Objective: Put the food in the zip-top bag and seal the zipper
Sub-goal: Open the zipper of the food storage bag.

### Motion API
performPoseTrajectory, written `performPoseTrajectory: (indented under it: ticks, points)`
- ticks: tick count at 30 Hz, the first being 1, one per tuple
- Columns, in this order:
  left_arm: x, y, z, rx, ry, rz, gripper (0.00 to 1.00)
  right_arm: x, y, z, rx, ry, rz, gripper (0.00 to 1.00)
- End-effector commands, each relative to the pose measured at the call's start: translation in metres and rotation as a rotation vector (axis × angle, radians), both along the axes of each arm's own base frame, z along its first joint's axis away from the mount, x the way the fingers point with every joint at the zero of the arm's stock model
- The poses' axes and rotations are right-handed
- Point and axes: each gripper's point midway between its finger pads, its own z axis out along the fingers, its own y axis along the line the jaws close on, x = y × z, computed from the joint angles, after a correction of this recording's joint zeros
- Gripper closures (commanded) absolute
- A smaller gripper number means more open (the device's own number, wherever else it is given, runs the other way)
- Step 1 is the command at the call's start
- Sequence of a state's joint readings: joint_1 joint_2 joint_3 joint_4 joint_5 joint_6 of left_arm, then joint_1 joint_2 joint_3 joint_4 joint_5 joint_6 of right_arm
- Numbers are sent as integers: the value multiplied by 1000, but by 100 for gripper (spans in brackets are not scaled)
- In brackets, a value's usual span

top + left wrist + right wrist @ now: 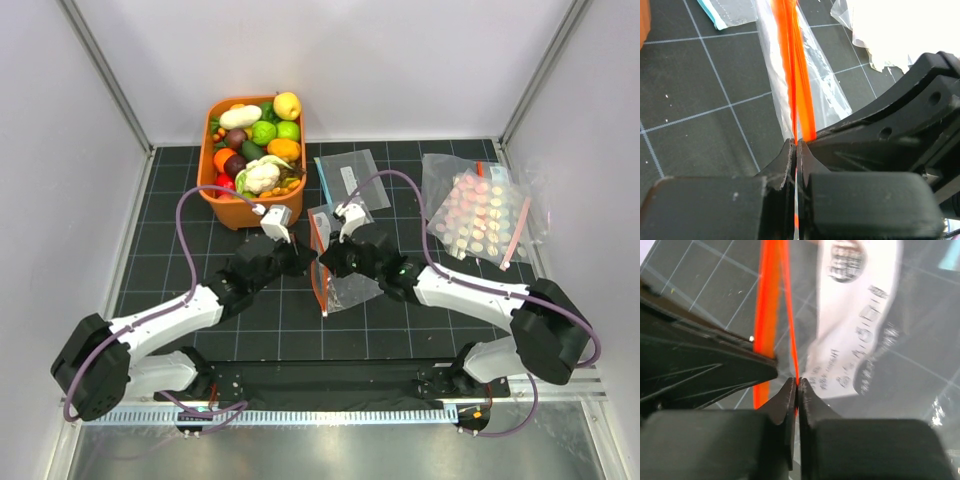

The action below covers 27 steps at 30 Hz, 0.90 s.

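Note:
The zip-top bag is held up by its zipper over the black mat at the centre, its orange-red zipper along its left edge. My left gripper and my right gripper meet at the zipper. In the left wrist view my left gripper is shut on the zipper. In the right wrist view my right gripper is shut on the zipper, with the bag's white label beyond. The food fills the orange bin at the back left.
A flat clear bag with a blue edge lies behind the zip-top bag. A larger clear bag of pink and orange discs lies at the back right. White walls with metal frame posts enclose the mat.

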<state>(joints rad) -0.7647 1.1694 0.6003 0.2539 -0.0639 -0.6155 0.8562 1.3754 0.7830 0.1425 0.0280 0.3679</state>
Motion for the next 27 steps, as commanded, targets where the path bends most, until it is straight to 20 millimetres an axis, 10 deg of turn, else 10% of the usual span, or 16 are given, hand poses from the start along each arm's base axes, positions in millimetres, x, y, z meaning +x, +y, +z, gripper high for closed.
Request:
performPoseTrajectory:
  ticks: [1,16,27]
  points:
    - [6,2,26,-21,-58,26,100,18,-8,25,-5,-58,-108,95]
    - [13,3,9,57,14,57,100,30,-99,66,-187,-182,-440,94]
    - [10,1,11,53,21,44,100,41,-137,70,-353,-238,-606,66]
